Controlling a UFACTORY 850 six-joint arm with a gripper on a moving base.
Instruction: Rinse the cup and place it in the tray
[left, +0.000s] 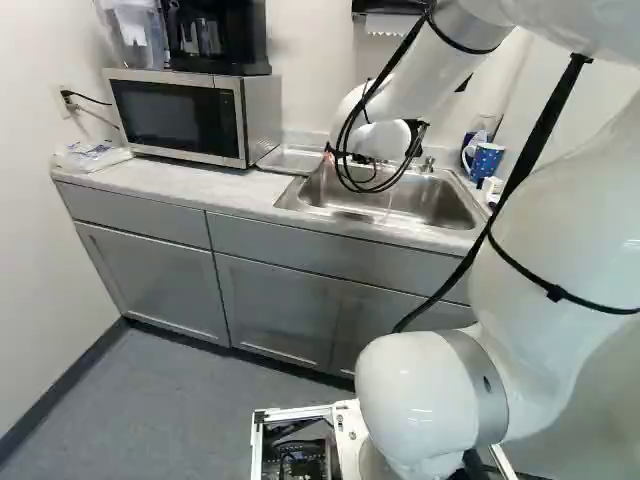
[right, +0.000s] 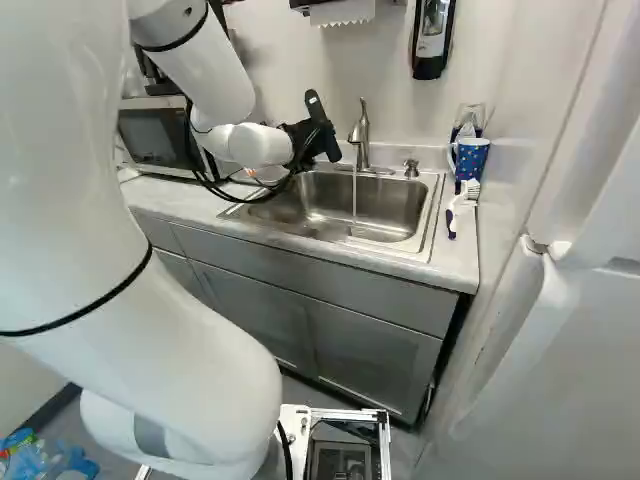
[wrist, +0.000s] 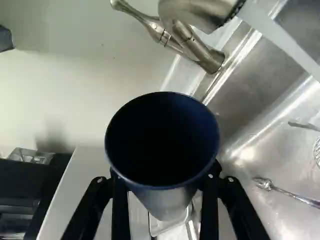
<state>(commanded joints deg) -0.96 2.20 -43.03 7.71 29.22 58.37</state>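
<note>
In the right base view my black gripper (right: 318, 138) is beside the faucet, over the back left part of the sink. The wrist view shows my gripper (wrist: 164, 192) shut on a metal cup (wrist: 162, 140) with a dark blue inside, its mouth facing the camera. Water (right: 354, 195) runs from the faucet (right: 362, 135) into the sink (right: 385, 205); in the wrist view the stream (wrist: 285, 40) falls apart from the cup. A shallow tray (left: 290, 160) lies on the counter between microwave and sink, largely hidden behind the cup and fingers in the wrist view.
The microwave (left: 180, 115) stands left of the tray. A blue dotted mug (right: 468, 158) and a brush (right: 463, 205) stand right of the sink. A soap dispenser (right: 433, 35) hangs on the wall above. Utensils (wrist: 287, 192) lie in the sink.
</note>
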